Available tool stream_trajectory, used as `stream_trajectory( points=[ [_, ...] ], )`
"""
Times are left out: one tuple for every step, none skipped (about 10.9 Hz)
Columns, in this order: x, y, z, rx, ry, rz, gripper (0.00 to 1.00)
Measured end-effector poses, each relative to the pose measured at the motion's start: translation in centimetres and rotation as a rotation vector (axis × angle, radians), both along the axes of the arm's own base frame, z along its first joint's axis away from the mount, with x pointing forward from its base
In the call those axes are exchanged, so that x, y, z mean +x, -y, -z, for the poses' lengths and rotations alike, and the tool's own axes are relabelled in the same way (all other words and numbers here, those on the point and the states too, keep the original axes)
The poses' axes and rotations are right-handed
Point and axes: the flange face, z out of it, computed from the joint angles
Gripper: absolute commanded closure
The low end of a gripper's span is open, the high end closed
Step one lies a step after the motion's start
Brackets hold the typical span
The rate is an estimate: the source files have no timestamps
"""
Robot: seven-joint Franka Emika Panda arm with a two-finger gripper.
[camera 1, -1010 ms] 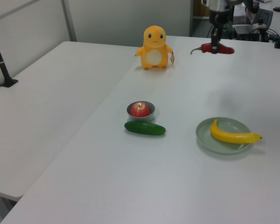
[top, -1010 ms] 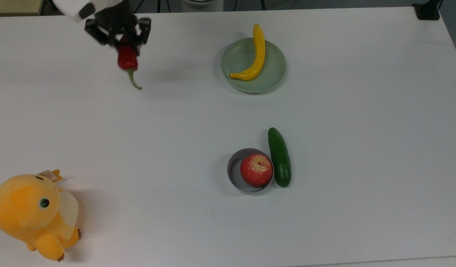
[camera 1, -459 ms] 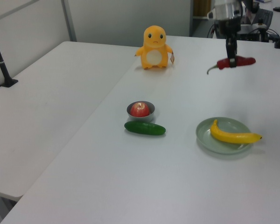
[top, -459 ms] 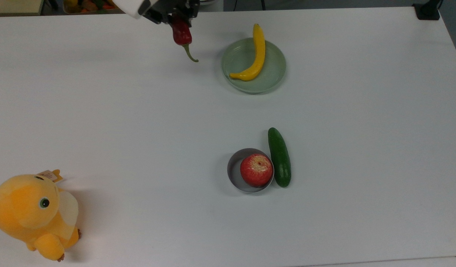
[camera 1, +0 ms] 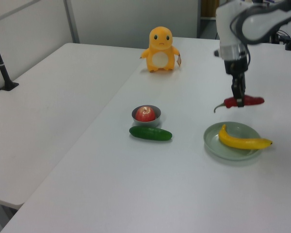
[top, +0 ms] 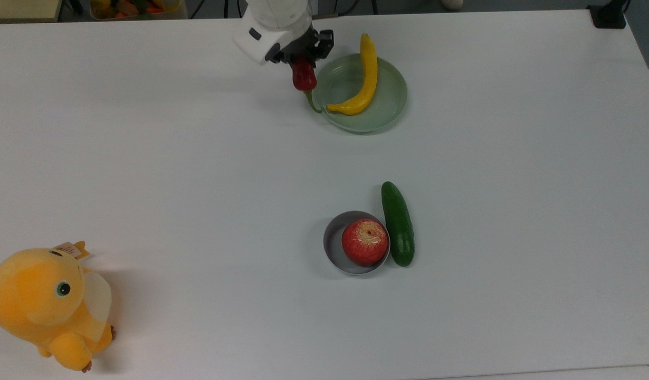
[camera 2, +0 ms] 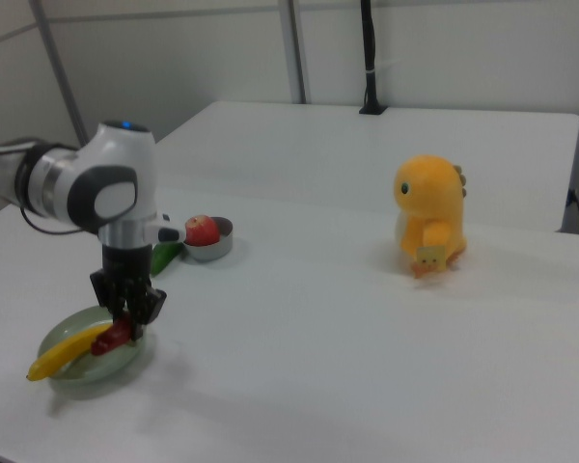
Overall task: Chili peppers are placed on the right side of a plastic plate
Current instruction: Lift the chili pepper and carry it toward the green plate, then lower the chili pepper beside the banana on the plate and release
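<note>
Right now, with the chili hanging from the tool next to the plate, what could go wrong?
The chili hangs at the plastic plate's rim, so a release here might drop it onto the rim or inside. The banana lies across the plate and could get nudged. The tool grips the chili near mid-length; it may swing.

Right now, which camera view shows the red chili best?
The left view: the chili hangs clear in side profile, stem included. The top view foreshortens it under the gripper. The right view sets it against the banana.

The chili (top: 304, 77) clamped in the gripper (top: 302, 59) looks glossy; just beside it, the plate (top: 391, 108) is smooth plastic on a matt white table (top: 198, 169).
</note>
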Motion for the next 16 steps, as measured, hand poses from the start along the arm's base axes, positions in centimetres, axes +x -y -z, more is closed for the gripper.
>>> stream_trajectory(
  points=[
    [-0.3,-0.1,1.6,-0.003,0.025,0.005,0.8],
    [-0.6,0.1,3.0,-0.005,0.051,0.013,0.8],
    [-0.8,0.2,4.1,-0.007,0.069,0.019,0.8],
    [-0.8,0.3,5.1,-0.009,0.081,0.023,0.77],
    [-0.9,0.2,5.9,-0.01,0.091,0.023,0.68],
    [-0.9,-0.1,6.4,-0.011,0.095,0.02,0.57],
    [-0.9,-0.3,6.6,-0.011,0.094,0.016,0.53],
    [-0.9,-0.3,6.6,-0.01,0.095,0.015,0.42],
    [-0.9,-0.3,6.6,-0.011,0.095,0.016,0.29],
    [-0.9,-0.2,6.6,-0.011,0.095,0.017,0.22],
    [-0.8,-0.2,6.6,-0.011,0.095,0.018,0.16],
    [-0.8,-0.2,6.5,-0.01,0.097,0.018,0.12],
    [-0.7,-0.2,6.4,-0.01,0.099,0.018,0.09],
    [-0.4,-0.2,5.7,-0.008,0.107,0.018,0.01],
    [0.1,-0.2,4.5,-0.006,0.112,0.017,0.0],
    [0.8,-0.2,2.3,-0.003,0.117,0.023,0.0]
  ],
)
